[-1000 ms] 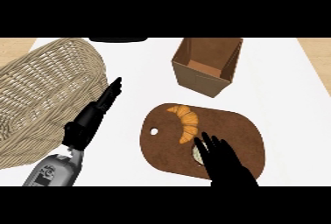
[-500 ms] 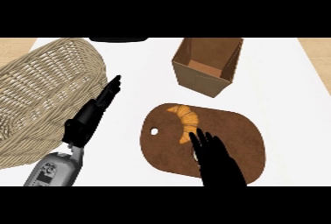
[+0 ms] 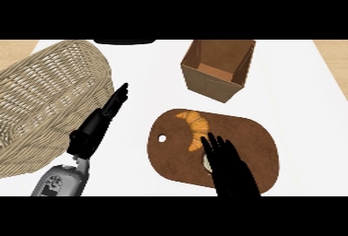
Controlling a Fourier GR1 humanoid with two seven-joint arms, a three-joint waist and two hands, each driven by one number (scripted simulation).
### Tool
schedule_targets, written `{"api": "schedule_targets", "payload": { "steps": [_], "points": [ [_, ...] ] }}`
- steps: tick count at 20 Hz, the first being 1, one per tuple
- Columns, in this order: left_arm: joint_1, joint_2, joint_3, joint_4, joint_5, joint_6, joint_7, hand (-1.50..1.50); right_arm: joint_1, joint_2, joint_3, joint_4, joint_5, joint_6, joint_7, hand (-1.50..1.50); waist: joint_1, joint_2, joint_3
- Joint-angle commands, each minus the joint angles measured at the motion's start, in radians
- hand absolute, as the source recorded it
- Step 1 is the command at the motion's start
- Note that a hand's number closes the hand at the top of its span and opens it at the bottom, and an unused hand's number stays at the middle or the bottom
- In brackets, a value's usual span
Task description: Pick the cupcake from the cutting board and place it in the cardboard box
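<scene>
Bench (image 3: 156,83): white top, carrying every item listed below.

Cutting board (image 3: 252,138): brown, rounded, with a small hole near its 9 o'clock edge; it lies at about 5 o'clock from the middle of the view.

Croissant (image 3: 195,126): golden, lying on the board's upper left part, toward 11 o'clock of the board.

Cupcake (image 3: 206,162): only a pale sliver of it shows on the board, just below the croissant and at the left edge of the right hand, which covers the rest.

Right hand (image 3: 231,168): black, coming up from 6 o'clock over the board, fingers stretched out straight toward 12 o'clock and lying over the cupcake. Its fingers are not curled round anything, and their tips end just beside the croissant's lower end.

Left hand (image 3: 98,124): black, on a grey forearm, at 9 o'clock from the board, fingers straight and pointing to about 1 o'clock, holding nothing, alongside the basket.

Wicker basket (image 3: 48,101): large, woven, filling the 9 to 10 o'clock area.

Cardboard box (image 3: 217,69): brown, open at the top, standing at 12 to 1 o'clock, just beyond the board's upper edge.
</scene>
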Motion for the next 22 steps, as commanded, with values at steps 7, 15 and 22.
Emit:
{"api": "schedule_targets", "payload": {
  "steps": [7, 15, 22],
  "points": [
    [-0.047, -0.066, 0.050, 0.072, -0.051, -0.022, -0.011, 0.00, -0.008, 0.111, -0.067, 0.068, 0.022, 0.127, -0.028, -1.50, -0.002, 0.001, 0.000],
    [-0.010, -0.055, 0.086, 0.073, -0.056, -0.088, -0.054, 0.00, 0.085, 0.075, -0.086, 0.137, 0.083, 0.062, -0.140, -1.50, -0.003, 0.000, 0.000],
    [0.009, -0.078, 0.081, -0.043, -0.099, -0.078, 0.035, 0.00, 0.065, 0.136, -0.111, 0.202, 0.163, 0.069, -0.133, -1.50, 0.000, -0.001, 0.000]
  ]
}}
